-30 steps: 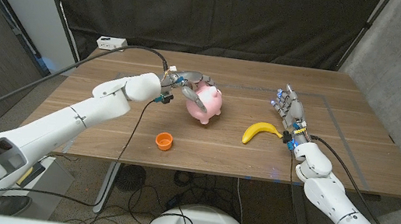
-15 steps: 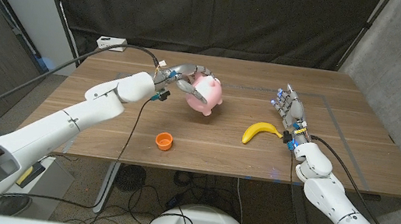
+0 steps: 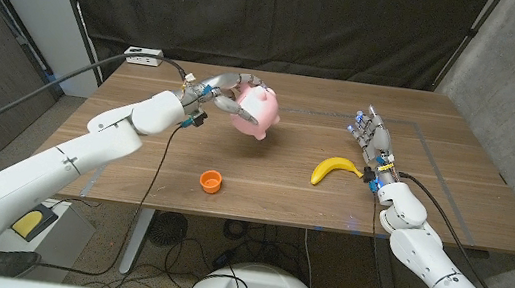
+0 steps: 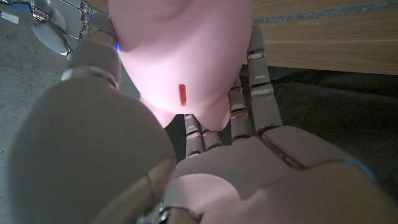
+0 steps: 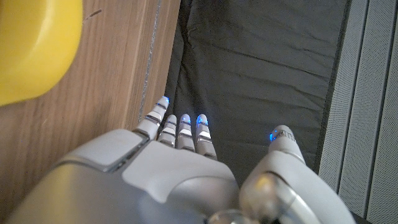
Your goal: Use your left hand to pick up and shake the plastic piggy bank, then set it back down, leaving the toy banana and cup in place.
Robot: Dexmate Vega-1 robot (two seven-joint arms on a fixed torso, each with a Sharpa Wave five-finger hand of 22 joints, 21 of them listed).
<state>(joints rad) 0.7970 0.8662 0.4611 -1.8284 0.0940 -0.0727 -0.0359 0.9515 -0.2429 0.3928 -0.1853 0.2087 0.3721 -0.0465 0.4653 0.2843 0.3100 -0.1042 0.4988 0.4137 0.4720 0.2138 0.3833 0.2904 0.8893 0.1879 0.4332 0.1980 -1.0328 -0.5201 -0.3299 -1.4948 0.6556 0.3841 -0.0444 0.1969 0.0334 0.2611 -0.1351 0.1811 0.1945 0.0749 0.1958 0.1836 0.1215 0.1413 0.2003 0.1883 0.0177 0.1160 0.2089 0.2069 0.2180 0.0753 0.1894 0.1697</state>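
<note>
My left hand point(image 3: 216, 92) grips the pink plastic piggy bank point(image 3: 255, 111) and holds it in the air above the table's far middle. Up close in the left wrist view, the pink body point(image 4: 186, 56) with its red coin slot sits between my thumb and fingers point(image 4: 249, 93). The yellow toy banana point(image 3: 334, 169) lies on the wood at the right. The small orange cup point(image 3: 211, 180) stands upright near the front edge. My right hand point(image 3: 371, 140) stands just right of the banana, fingers straight and apart, holding nothing. The banana's end point(image 5: 34, 43) lies beside that hand point(image 5: 180, 168).
The wooden table point(image 3: 453, 192) has bare room at the left and front right. A white box point(image 3: 143, 55) sits at the back left corner. A black curtain hangs behind, and a cable point(image 3: 64, 87) runs along my left arm.
My left hand has lifted the piggy bank higher and carried it back and to the left. The banana, the cup and my right hand have stayed where they were.
</note>
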